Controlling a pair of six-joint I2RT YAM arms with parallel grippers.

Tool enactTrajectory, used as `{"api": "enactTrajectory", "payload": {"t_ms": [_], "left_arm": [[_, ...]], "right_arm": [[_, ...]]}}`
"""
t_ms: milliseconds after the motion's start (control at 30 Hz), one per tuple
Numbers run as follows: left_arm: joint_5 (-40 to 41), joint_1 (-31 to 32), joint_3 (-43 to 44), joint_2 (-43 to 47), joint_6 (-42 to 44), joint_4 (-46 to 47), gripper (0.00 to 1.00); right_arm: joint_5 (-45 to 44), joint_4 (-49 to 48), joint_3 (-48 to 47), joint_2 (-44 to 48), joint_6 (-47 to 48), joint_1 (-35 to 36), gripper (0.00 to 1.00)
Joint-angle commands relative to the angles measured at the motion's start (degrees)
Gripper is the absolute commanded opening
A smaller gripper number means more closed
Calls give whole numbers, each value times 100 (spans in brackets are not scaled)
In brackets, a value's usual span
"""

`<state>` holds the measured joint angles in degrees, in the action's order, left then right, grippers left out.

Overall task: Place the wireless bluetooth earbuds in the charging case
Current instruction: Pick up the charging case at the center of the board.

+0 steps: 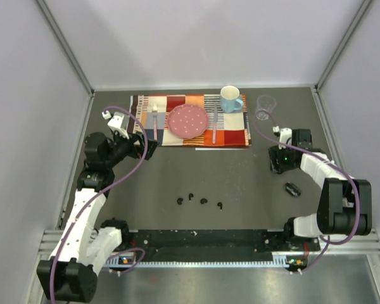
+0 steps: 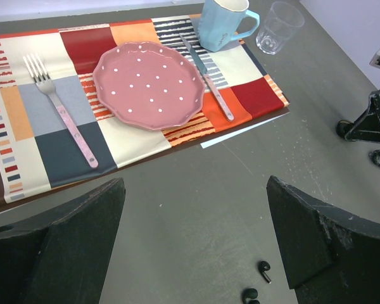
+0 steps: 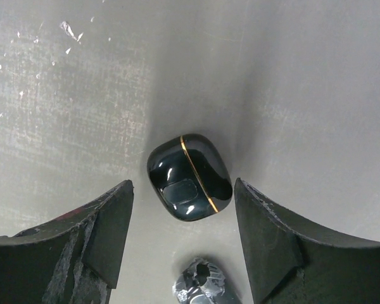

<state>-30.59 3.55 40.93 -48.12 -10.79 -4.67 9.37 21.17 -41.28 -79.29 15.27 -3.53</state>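
Saw right gripper [image 3: 182, 190] fingers part-spread around closed black charging case [image 3: 189, 177], not touching. Saw left gripper [image 2: 195, 190] wide, empty, near placemat [image 2: 57, 158]. Found four earbuds [image 1: 204, 201] loose on table [image 1: 240, 183], apart from case.

Grey table [image 1: 240, 171] between plain pale walls [image 1: 202, 38]

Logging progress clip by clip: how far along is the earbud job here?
Nothing looks done: all four earbuds lie loose on the table, none in a case. In hand: the right gripper hangs open over a closed black case, fingers clear of it. The left gripper is open and empty. Left: open the case, seat the earbuds.
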Motion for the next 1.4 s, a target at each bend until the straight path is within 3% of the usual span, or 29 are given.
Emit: {"api": "enactTrajectory", "payload": {"t_ms": [0, 300, 700, 1000, 1133, 1367], "left_arm": [[18, 23, -23, 92, -38, 273, 99], [-8, 23, -23, 39, -64, 308, 99], [0, 23, -15, 48, -64, 282, 99], [-26, 23, -23, 48, -73, 291, 99], [9, 23, -23, 66, -73, 282, 99], [9, 23, -15, 66, -82, 291, 99]], "right_arm": [[205, 221, -258, 62, -112, -34, 66], [356, 371, -328, 10, -279, 133, 66], [-470, -103, -267, -263, -173, 247, 65], [-506, -368, -117, -245, -32, 327, 63], [-480, -377, -135, -324, -85, 327, 57], [-400, -315, -170, -403, -226, 327, 59]]}}
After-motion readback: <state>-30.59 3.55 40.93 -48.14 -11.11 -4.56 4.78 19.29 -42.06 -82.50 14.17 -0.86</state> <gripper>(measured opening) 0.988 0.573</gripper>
